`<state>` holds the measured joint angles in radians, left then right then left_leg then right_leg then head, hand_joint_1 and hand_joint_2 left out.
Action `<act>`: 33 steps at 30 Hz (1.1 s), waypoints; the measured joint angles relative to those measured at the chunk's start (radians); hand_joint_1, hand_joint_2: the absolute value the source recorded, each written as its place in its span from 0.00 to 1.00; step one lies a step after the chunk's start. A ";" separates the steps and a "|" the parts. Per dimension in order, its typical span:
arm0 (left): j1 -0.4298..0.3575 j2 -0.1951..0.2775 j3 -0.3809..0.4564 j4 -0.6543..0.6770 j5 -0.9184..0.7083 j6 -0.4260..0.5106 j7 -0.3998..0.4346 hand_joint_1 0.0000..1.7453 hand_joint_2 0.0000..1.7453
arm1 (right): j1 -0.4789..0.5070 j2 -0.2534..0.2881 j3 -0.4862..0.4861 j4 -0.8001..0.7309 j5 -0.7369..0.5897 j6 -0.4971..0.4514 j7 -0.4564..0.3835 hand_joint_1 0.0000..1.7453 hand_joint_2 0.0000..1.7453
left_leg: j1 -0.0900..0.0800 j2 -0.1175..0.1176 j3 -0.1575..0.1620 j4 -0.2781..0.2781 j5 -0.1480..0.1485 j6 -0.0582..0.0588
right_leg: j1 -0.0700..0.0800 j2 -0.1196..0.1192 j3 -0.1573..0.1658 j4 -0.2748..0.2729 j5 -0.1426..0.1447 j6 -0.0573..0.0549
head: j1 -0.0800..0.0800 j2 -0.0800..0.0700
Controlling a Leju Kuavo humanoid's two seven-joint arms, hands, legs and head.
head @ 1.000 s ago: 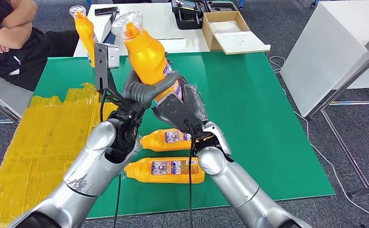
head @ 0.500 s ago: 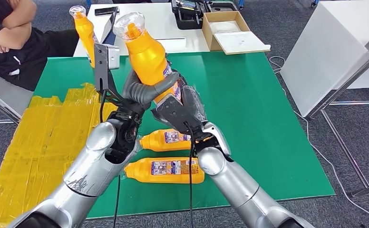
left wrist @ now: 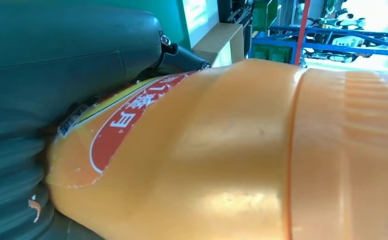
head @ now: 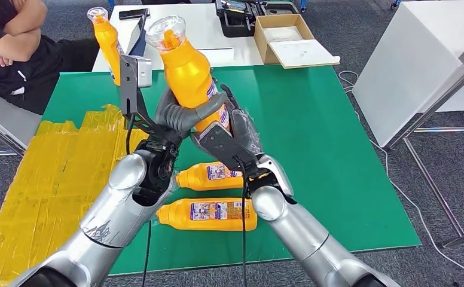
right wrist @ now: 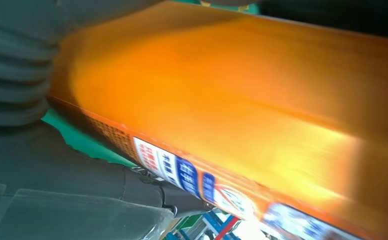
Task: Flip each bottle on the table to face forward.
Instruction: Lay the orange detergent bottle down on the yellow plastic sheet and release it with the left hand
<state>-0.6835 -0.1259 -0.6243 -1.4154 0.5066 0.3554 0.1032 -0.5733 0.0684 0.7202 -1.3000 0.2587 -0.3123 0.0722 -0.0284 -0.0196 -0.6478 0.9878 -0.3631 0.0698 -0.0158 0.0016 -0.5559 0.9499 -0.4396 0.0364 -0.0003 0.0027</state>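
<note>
An orange bottle with a clear cap is held up above the green mat, cap tilted up and to the far left. My left hand wraps its lower body and my right hand is letting go of its base on the other side. The same bottle fills the left wrist view, and its label edge shows in the right wrist view. Two more orange bottles lie on their sides on the mat below my arms, one nearer the hands, one closer to me. Another bottle stands upright at the mat's far left.
Yellow taped sheeting covers the left of the table. A person with folded arms sits at the far left. A white table behind holds an open cardboard box and a black case. A white cabinet stands at right.
The held bottle has shifted slightly to the right and stands a little more upright, with my left hand still holding it and my right hand letting go. The bottles on the mat have not moved.
</note>
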 joint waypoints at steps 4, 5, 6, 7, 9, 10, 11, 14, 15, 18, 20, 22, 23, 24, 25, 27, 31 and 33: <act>-0.003 0.008 0.018 -0.006 -0.029 -0.007 -0.011 1.00 1.00 | 0.006 -0.016 -0.002 0.008 0.017 0.000 0.013 0.00 0.00 | 0.000 0.000 0.000 0.000 0.000 0.000 | 0.000 0.000 0.000 0.000 0.000 0.000 | 0.000 0.000; -0.006 0.011 0.028 -0.010 -0.039 -0.010 -0.014 1.00 1.00 | 0.011 -0.021 -0.005 0.010 0.024 0.000 0.015 0.00 0.00 | 0.000 0.000 0.000 0.000 0.000 0.000 | 0.000 0.000 0.000 0.000 0.000 0.000 | 0.000 0.000; -0.009 0.014 0.041 -0.014 -0.050 -0.015 -0.016 1.00 1.00 | 0.018 -0.025 -0.009 0.011 0.032 0.001 0.017 0.00 0.00 | 0.000 0.000 0.000 0.000 0.000 0.000 | 0.000 0.000 0.000 0.000 0.000 0.000 | 0.000 0.000; -0.013 0.019 0.057 -0.018 -0.065 -0.021 -0.019 1.00 1.00 | 0.025 -0.030 -0.015 0.013 0.043 0.004 0.020 0.00 0.00 | 0.000 0.000 0.000 0.000 0.000 0.000 | 0.000 0.000 0.000 0.000 0.000 0.000 | 0.000 0.000; -0.019 0.031 0.093 -0.023 -0.100 -0.033 -0.022 1.00 1.00 | 0.040 -0.037 -0.033 0.013 0.064 0.015 0.025 0.00 0.00 | 0.000 0.000 0.000 0.000 0.000 0.000 | 0.000 0.000 0.000 0.000 0.000 0.000 | 0.000 0.000; -0.021 0.038 0.112 -0.025 -0.126 -0.036 -0.026 1.00 1.00 | 0.047 -0.040 -0.044 0.013 0.076 0.023 0.027 0.00 0.00 | 0.000 0.000 0.000 0.000 0.000 0.000 | 0.000 0.000 0.000 0.000 0.000 0.000 | 0.000 0.000; -0.023 0.046 0.130 -0.027 -0.158 -0.036 -0.032 1.00 1.00 | 0.054 -0.043 -0.055 0.013 0.087 0.031 0.029 0.00 0.00 | 0.000 0.000 0.000 0.000 0.000 0.000 | 0.000 0.000 0.000 0.001 0.000 0.000 | 0.000 0.000; -0.031 0.085 0.202 -0.031 -0.295 -0.022 -0.054 1.00 1.00 | 0.079 -0.053 -0.092 0.004 0.119 0.057 0.031 0.00 0.00 | 0.000 0.001 0.000 0.000 0.000 0.000 | 0.000 0.000 0.000 0.001 0.000 0.000 | 0.000 0.000; -0.035 0.100 0.234 -0.031 -0.340 -0.023 -0.060 1.00 1.00 | 0.088 -0.057 -0.106 -0.002 0.128 0.066 0.031 0.00 0.00 | 0.000 0.001 0.000 0.000 0.000 -0.001 | 0.000 0.000 0.000 0.002 0.000 0.000 | 0.000 0.000; -0.040 0.137 0.325 -0.031 -0.467 -0.034 -0.075 1.00 1.00 | 0.113 -0.066 -0.147 -0.023 0.148 0.089 0.027 0.00 0.00 | 0.001 0.001 0.000 0.000 0.001 -0.001 | 0.000 0.000 -0.001 0.002 0.000 0.000 | 0.000 0.000; -0.041 0.164 0.358 -0.027 -0.586 -0.027 -0.081 1.00 1.00 | 0.123 -0.071 -0.166 -0.038 0.158 0.095 0.024 0.00 0.00 | 0.001 0.001 0.000 0.000 0.001 -0.001 | 0.000 0.000 -0.001 0.002 0.000 0.000 | 0.000 0.000; -0.045 0.196 0.372 -0.012 -0.710 -0.018 -0.086 1.00 1.00 | 0.130 -0.077 -0.181 -0.054 0.166 0.098 0.020 0.00 0.00 | 0.001 0.001 0.000 0.000 0.001 -0.002 | 0.000 0.000 -0.001 0.002 0.000 0.000 | 0.000 0.000; -0.048 0.209 0.377 -0.002 -0.748 -0.017 -0.089 1.00 1.00 | 0.132 -0.080 -0.187 -0.061 0.168 0.099 0.018 0.00 0.00 | 0.001 0.001 0.000 0.000 0.001 -0.002 | 0.000 0.000 -0.001 0.002 0.000 0.000 | 0.000 0.000; -0.049 0.219 0.382 0.007 -0.769 -0.016 -0.092 1.00 1.00 | 0.134 -0.083 -0.192 -0.068 0.169 0.100 0.017 0.00 0.00 | 0.001 0.001 0.000 0.000 0.001 -0.002 | 0.000 0.000 -0.001 0.002 0.000 0.000 | 0.000 0.000; -0.050 0.227 0.386 0.014 -0.780 -0.016 -0.094 1.00 1.00 | 0.136 -0.086 -0.196 -0.073 0.170 0.101 0.016 0.00 0.00 | 0.001 0.001 0.000 0.000 0.001 -0.002 | 0.000 0.000 -0.001 0.002 0.000 0.000 | 0.000 0.000; -0.050 0.237 0.392 0.025 -0.786 -0.015 -0.097 1.00 1.00 | 0.139 -0.089 -0.202 -0.081 0.170 0.102 0.015 0.00 0.00 | 0.001 0.001 0.000 0.000 0.001 -0.002 | 0.000 0.000 -0.001 0.002 0.000 0.000 | 0.000 0.000; -0.051 0.246 0.399 0.038 -0.807 -0.014 -0.097 1.00 1.00 | 0.141 -0.093 -0.206 -0.087 0.169 0.102 0.013 0.00 0.00 | 0.001 0.001 0.000 0.000 0.001 -0.002 | 0.000 0.000 -0.001 0.002 0.000 0.000 | 0.000 0.000; -0.054 0.256 0.396 0.049 -0.890 -0.009 -0.091 1.00 1.00 | 0.143 -0.095 -0.207 -0.091 0.158 0.103 0.011 0.00 0.00 | 0.000 0.001 0.000 0.000 0.001 -0.002 | 0.000 0.000 -0.001 0.002 0.000 0.000 | 0.000 0.000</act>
<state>-0.7376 0.1298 -0.2281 -1.3667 -0.3837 0.3469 0.0124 -0.4301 -0.0261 0.5128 -1.3905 0.4171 -0.2098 0.0831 -0.0279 -0.0191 -0.6479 0.9878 -0.3619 0.0681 -0.0160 0.0019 -0.5568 0.9517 -0.4397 0.0362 0.0001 0.0027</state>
